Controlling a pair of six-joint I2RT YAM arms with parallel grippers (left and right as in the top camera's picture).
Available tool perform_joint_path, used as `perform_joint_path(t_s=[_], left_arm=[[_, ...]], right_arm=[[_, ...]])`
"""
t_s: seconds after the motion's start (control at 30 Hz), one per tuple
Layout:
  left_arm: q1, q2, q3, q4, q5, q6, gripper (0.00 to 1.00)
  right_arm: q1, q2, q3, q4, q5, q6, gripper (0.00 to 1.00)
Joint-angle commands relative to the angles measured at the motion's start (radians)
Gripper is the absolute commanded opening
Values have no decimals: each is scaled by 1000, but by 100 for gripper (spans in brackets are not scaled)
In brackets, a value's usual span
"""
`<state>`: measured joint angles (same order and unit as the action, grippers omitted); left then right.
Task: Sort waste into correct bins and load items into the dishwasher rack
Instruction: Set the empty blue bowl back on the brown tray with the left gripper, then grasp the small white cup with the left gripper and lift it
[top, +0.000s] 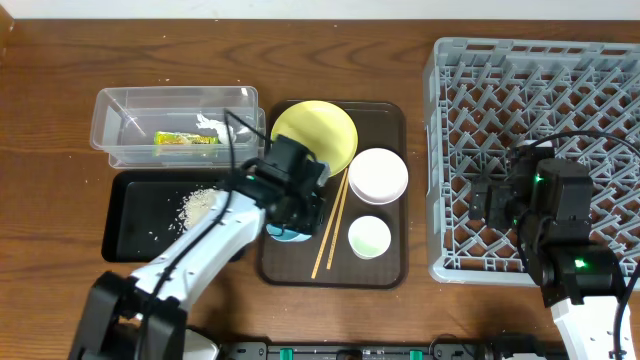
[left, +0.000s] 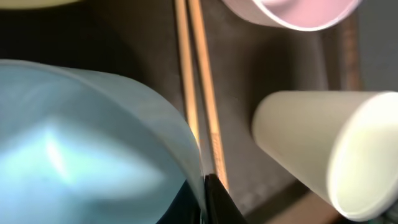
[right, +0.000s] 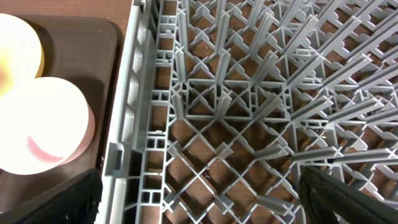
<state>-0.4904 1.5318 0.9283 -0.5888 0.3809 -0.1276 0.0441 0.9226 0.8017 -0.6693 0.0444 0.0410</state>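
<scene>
Blue plastic fills the lower left of my left wrist view. The light blue bowl (left: 81, 143) sits hard against the two dark fingertips (left: 211, 202) I can see, its wall right at those tips. The left gripper (top: 292, 212) sits low over the bowl on the brown serving tray (top: 385, 272). The second fingertip shows beside the first, but I cannot tell whether they have a pinch on the rim. Just outboard of the fingers lie the chopsticks (left: 200, 93), with the cup (left: 323, 149) beyond them and the pink bowl (left: 292, 12) farther ahead.

The right gripper (right: 205, 202) hangs over the dishwasher rack (right: 134, 124). Its fingers are spread wide, with only pegs between them.

The wrapper (top: 185, 139) is in the clear tub (top: 105, 110) and the rice scraps (top: 198, 206) are on the black tray (top: 125, 245). From that I judge the sorting finished and the loading in hand, bowl first. Next I'd want a firm pinch on the rim confirmed. Then comes a straight lift clear of the chopsticks before swinging toward the rack.
</scene>
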Motion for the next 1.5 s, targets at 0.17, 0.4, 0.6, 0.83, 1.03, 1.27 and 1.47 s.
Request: perform_joint_path(t_s=[0.17,0.4,0.6,0.83,1.03,1.27,1.47], left_arm=[[-21,17,15,16,-117,-24,28],[-21,-28,74,-25,-95,-24,52],[-34,-117,125,0,20,-24,57],[-133,-82,121,-16,19,-26,57],[-212,28,121,-15,18,-28,56],[-218,135,121,-11,19,-28,37],[-204,130,124,8,19,-28,14]], right_arm=[[-13,-2,20,-1,0,6,99],[-13,-2,20,-1,0,6,99],[-13,-2,20,-1,0,6,99],[-13,-2,20,-6,0,7,99],[-13,-2,20,-10,0,7,99],[-13,-2,20,-13,0,7,99],[-13,-2,20,-14,0,7,99]])
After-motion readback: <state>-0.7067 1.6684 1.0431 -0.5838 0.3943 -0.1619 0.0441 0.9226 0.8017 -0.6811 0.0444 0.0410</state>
